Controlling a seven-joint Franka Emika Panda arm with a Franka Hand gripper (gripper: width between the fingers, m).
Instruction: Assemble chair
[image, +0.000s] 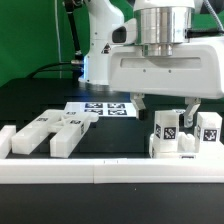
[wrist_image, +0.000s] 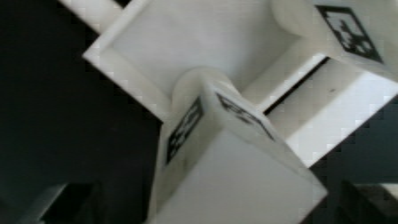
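While most of the chair is not yet built, the white two-finger tool (image: 167, 108) of the white Panda arm hangs over a small cluster of matte white, tag-bearing blocks (image: 182, 135). The cluster is at the exterior view's right, just behind the long low white border rail (image: 100, 168).

As I read it from my remote station, the assembly is at an early stage. The cluster stands upright and packed tight, though I cannot tell whether its blocks are joined or merely touching. One joined matte white frame, two long bars with a piece between them, lies on the black surface (image: 40, 100) at the exterior view's left, well apart from the cluster. The cluster reads as two legs standing on the seat, and the frame as the back still lying apart, so most of the joining looks to be still ahead. The flat white marker board (image: 105, 108) lies farther back, between the cluster and the frame.

The tool is spread wide and grips nothing. One finger is just beside the cluster on the exterior view's left, and the other appears to descend among its blocks. I cannot tell whether either one touches a block.

The wrist view shows a white tagged bar (wrist_image: 222, 150) very near the camera, tilted across a larger flat white slab (wrist_image: 196, 50). Two dark blurred shapes, which I take for the fingers (wrist_image: 50, 203), stand to either side of it.
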